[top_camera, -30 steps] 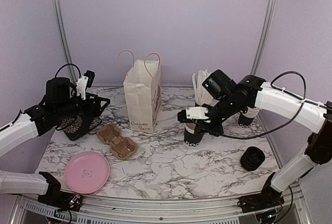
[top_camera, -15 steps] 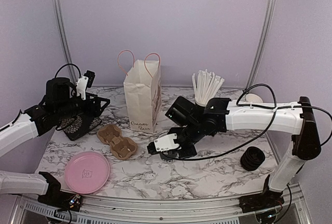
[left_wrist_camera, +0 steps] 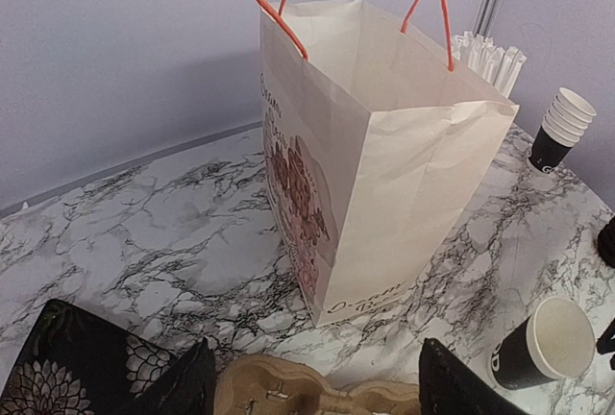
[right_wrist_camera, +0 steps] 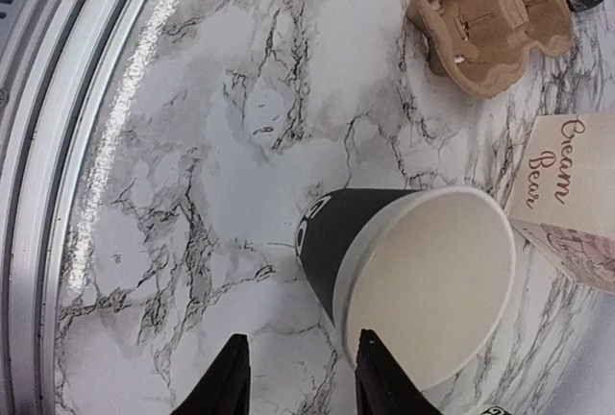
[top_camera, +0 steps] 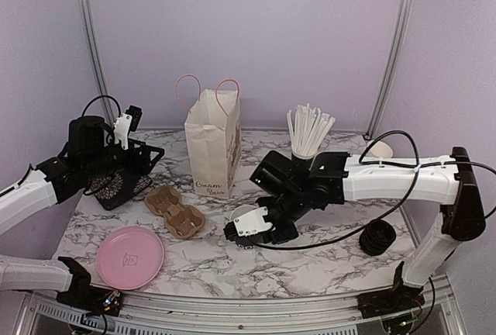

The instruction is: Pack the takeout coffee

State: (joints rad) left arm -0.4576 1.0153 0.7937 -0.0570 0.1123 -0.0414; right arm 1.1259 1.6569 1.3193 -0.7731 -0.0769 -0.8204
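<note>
right hand (right_wrist_camera: 303, 343): fingers parted, gripping nothing. tips low over the counter, arm stretched in from the right across mid-counter.

small black paper cup (right_wrist_camera: 404, 271): cream inside, top open, white lettering low on its wall. it stands on the grey-veined white marble counter (top_camera: 310, 261) just past those fingertips, on their left. cannot tell whether one finger touches its rim.

position: cup sits near the centre, right of the brown moulded-pulp cup carrier (top_camera: 175, 212) and on the near side of the cream paper bag with pink handles (top_camera: 213, 149), apart from both. bag upright, mouth open, far-centre.

room: bare marble runs from the cup to the metal rail (right_wrist_camera: 38, 146) along the near edge.

left hand (left_wrist_camera: 317, 357): wide open, empty, raised at far left, facing the bag.

round pink plate (top_camera: 129, 257): near-left, close to the near edge.

stack of black plastic lids (top_camera: 378, 236): near-right, apart from the arm.

black cup of white straws (top_camera: 308, 137): far-right, behind the arm.
</note>
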